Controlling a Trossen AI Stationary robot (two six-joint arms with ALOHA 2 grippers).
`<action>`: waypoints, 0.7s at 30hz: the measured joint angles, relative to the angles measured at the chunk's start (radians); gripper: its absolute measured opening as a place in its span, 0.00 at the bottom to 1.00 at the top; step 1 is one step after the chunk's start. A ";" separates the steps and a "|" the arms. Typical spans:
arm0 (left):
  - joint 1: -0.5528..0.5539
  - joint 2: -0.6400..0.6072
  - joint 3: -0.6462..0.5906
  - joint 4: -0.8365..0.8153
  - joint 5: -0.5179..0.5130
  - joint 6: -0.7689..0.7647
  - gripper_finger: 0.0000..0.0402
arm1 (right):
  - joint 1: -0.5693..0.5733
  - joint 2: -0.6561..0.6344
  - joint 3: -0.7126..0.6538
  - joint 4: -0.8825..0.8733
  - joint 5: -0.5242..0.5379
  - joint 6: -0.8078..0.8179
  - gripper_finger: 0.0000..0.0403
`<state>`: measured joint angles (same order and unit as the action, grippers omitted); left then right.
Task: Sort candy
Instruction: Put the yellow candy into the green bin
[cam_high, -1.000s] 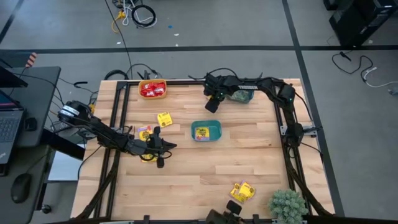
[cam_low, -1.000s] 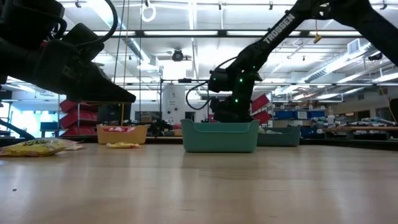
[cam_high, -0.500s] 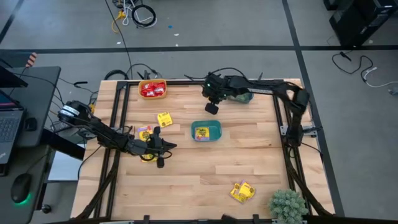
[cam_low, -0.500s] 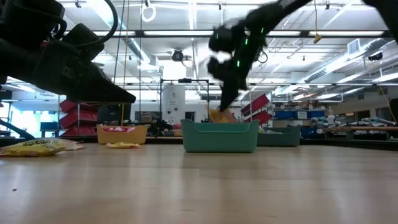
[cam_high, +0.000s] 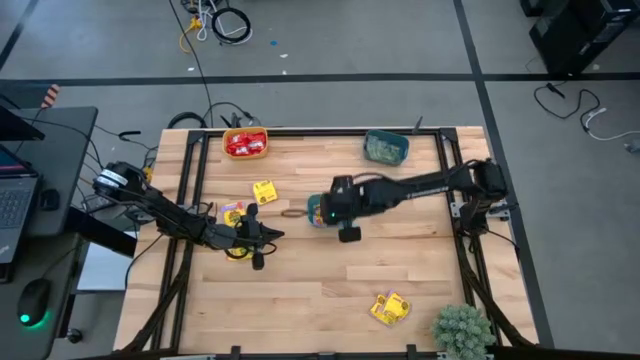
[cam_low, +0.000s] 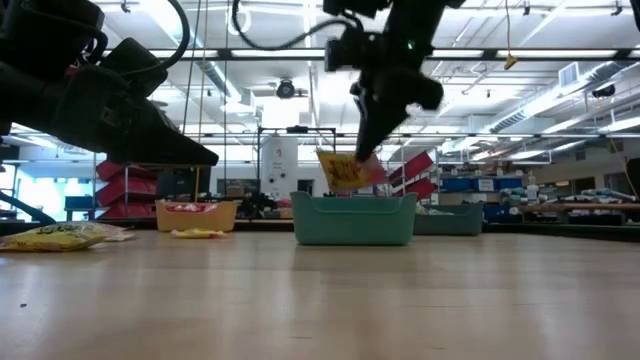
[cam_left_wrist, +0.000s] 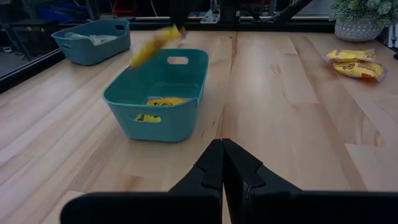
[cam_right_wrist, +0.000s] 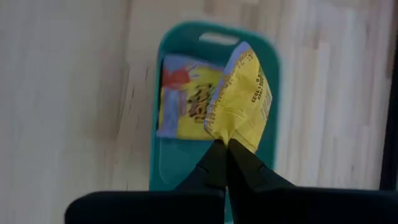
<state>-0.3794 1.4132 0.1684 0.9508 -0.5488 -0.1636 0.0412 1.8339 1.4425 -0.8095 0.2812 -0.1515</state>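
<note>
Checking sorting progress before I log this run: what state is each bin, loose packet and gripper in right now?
Right gripper: shut on yellow packet, above the middle teal bin.
Left gripper: shut, empty, over the table.
Middle teal bin: upright, one yellow packet inside.
Orange bin: holds red packets.
Far teal bin: holds pale packets.
Loose yellow packets: lying on the table, unsorted.
</note>
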 joint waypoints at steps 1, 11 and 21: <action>0.000 0.000 0.000 0.000 0.000 -0.001 0.01 | 0.007 0.012 -0.012 0.001 0.016 -0.001 0.00; 0.000 0.000 0.000 0.000 0.000 -0.004 0.01 | -0.049 0.046 -0.127 0.047 0.028 -0.106 0.00; 0.000 0.000 0.000 0.000 0.000 -0.009 0.01 | -0.041 0.044 -0.131 0.034 -0.036 -0.078 0.15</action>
<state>-0.3794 1.4132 0.1684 0.9504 -0.5491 -0.1728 0.0006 1.8782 1.3119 -0.7752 0.2455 -0.2294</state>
